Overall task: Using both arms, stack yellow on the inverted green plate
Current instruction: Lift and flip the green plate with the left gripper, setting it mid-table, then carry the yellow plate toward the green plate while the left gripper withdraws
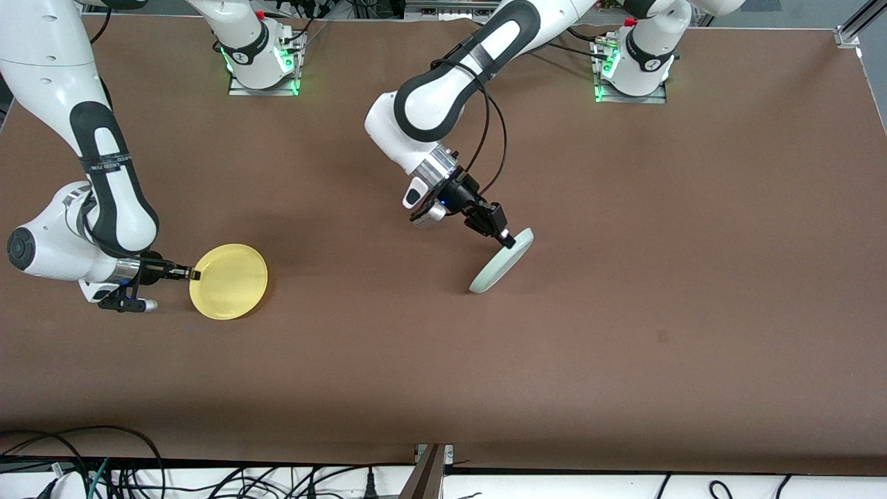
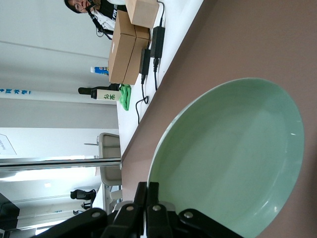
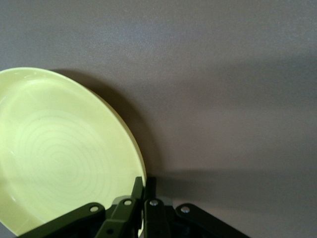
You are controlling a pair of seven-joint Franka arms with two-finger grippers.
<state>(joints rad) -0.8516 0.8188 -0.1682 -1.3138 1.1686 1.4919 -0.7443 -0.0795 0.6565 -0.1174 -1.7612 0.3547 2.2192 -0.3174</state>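
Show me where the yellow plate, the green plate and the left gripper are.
yellow plate point(image 1: 232, 281), front view, middle of its face.
green plate point(image 2: 233, 158), left wrist view, inner face.
left gripper point(image 1: 508, 240), front view, fingertips on the rim.

Brown table point(image 1: 624, 360), tilted green plate point(image 1: 500, 262) touching
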